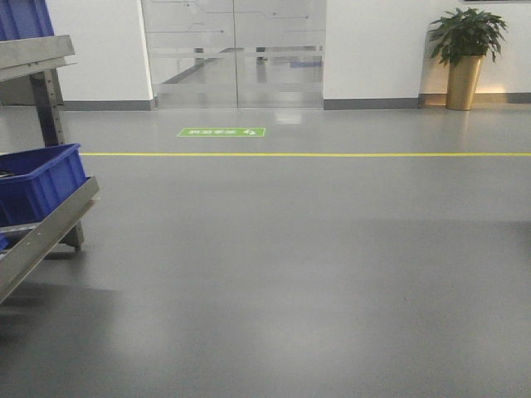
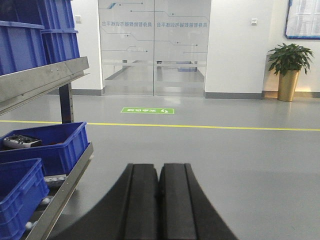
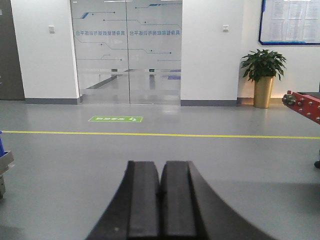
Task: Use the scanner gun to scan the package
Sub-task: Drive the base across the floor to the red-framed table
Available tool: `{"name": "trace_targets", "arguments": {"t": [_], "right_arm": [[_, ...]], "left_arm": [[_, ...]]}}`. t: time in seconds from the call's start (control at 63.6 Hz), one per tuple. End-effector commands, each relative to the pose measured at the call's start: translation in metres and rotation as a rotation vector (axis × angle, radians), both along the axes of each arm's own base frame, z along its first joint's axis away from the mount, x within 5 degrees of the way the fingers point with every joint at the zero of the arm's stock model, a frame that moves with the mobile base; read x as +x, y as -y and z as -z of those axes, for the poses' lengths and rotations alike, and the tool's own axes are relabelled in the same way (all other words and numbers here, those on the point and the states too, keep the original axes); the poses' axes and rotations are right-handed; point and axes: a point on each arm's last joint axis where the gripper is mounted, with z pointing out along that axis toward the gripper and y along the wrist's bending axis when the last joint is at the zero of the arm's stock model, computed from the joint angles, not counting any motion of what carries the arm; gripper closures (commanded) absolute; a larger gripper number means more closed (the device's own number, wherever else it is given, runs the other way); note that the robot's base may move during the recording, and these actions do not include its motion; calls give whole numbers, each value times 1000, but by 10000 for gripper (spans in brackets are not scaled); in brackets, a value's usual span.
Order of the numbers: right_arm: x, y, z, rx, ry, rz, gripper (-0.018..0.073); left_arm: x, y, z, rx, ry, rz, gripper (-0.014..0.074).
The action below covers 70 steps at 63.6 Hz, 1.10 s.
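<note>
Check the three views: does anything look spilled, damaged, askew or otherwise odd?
Nothing stands out. The grey floor is clean, the blue bins rest on their sloped rack, the potted plant stands upright, and the left claw and right claw are shut, empty.

Glass double door [image 1: 236,54]: frosted, with a printed circuit pattern, set in the white back wall.
Green floor sign [image 1: 221,132]: on the grey floor just in front of the door.
Yellow line [image 1: 332,154]: across the floor, on the near side of the sign.
Potted plant [image 1: 465,58]: in a gold pot, right of the door, against the wall.
Metal rack [image 2: 42,80]: left of the door and nearer, its sloped shelves holding blue bins [image 2: 47,147].
Notice board [image 3: 290,22]: on the wall right of the door, above the plant.
</note>
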Motion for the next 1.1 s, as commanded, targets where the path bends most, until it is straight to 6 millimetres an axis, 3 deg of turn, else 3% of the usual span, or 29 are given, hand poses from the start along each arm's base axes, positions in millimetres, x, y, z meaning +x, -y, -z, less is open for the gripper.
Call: {"name": "trace_targets", "arguments": {"t": [0.0, 1.085], "right_arm": [[-1, 0, -3, -7, 33, 3, 727], [-1, 0, -3, -7, 33, 3, 727]], "left_arm": [[-1, 0, -3, -5, 29, 2, 707], [-1, 0, -3, -5, 29, 2, 707]]}}
